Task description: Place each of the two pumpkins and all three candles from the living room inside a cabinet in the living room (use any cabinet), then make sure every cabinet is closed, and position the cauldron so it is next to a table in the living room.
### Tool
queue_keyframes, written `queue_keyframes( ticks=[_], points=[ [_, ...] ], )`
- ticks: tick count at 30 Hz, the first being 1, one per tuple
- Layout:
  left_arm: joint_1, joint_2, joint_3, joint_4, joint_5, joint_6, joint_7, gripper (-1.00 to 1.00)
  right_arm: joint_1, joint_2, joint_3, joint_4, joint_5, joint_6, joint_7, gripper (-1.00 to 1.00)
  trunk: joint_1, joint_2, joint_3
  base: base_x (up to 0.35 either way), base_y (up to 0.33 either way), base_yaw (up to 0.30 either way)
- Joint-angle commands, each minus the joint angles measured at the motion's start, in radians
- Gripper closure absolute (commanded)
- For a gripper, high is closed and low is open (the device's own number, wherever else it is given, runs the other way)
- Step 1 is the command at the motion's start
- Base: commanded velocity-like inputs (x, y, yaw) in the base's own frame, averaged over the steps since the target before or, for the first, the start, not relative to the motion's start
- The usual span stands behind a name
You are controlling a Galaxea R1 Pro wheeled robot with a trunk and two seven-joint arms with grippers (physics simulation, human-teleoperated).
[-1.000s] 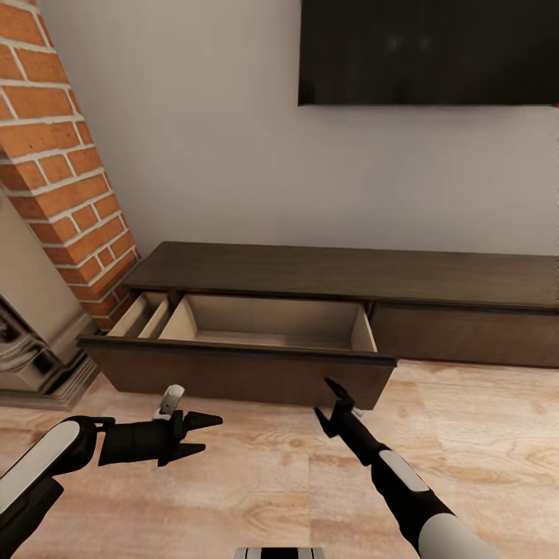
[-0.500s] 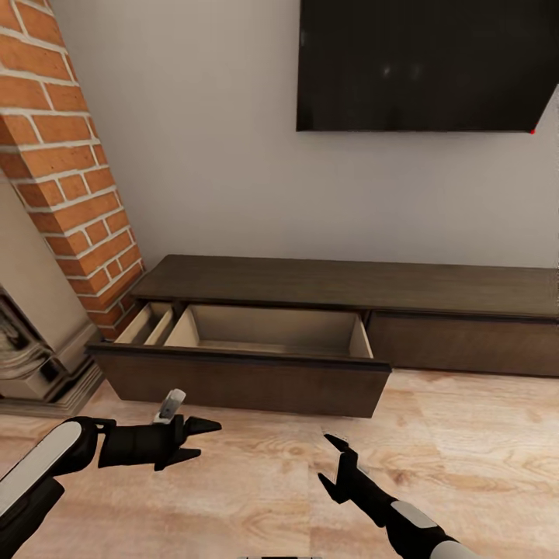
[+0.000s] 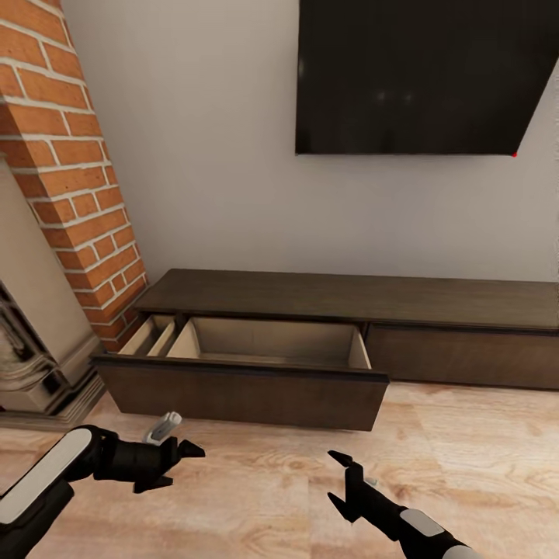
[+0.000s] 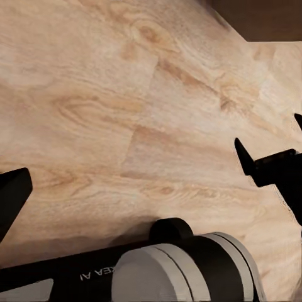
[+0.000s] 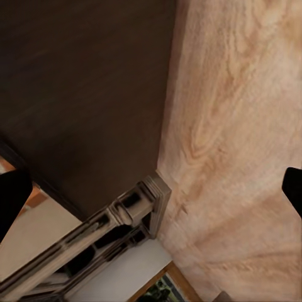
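Note:
The long dark-brown cabinet [image 3: 349, 291] stands against the wall with its left drawer [image 3: 248, 392] pulled out. The part of the beige inside that I see holds nothing, and the drawer front hides the floor of it. My left gripper [image 3: 180, 464] hovers open over the plank floor in front of the drawer's left half. My right gripper [image 3: 335, 476] is open too, lower and to the right, clear of the drawer front. The right wrist view has the dark drawer front [image 5: 82, 94] close by. Pumpkins, candles, cauldron and table are out of view.
A brick fireplace [image 3: 70, 178] with a stone base [image 3: 39, 373] flanks the cabinet's left end. A black TV [image 3: 419, 74] hangs on the wall above. Light wood floor [image 3: 466, 450] spreads in front. The left wrist view catches my right gripper [image 4: 261, 167] over the floor.
The view has drawn back from the cabinet. My right gripper has pulled away from the drawer front, down toward me. The left gripper sank a little. The drawer stays out.

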Motion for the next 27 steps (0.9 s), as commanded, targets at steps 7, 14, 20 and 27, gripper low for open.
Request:
queue_keyframes(
  ticks=[7,14,20,27],
  points=[
    [-0.005,-0.007,0.009,0.012,-0.072,-0.003,0.017,-1.00,-0.001,-0.002,0.009,0.001,-0.005,0.003,0.003,-1.00,-0.003,0.001,0.026,0.000,0.000,0.000],
    [-0.003,-0.010,0.011,0.010,-0.080,-0.004,0.018,-1.00,-0.001,-0.002,0.009,0.019,-0.005,-0.002,0.003,-1.00,-0.013,0.016,0.052,-0.151,0.032,0.000],
    [-0.002,-0.015,0.012,-0.004,-0.124,-0.004,0.019,-1.00,-0.001,-0.002,0.010,0.030,-0.003,-0.008,-0.003,-1.00,-0.036,0.058,0.071,-0.152,0.024,0.000],
    [-0.003,-0.030,0.010,-0.014,-0.140,-0.005,0.020,-1.00,-0.001,-0.001,0.010,0.031,0.049,-0.010,-0.009,-1.00,-0.055,0.093,0.086,-0.014,0.002,0.000]
  ],
)
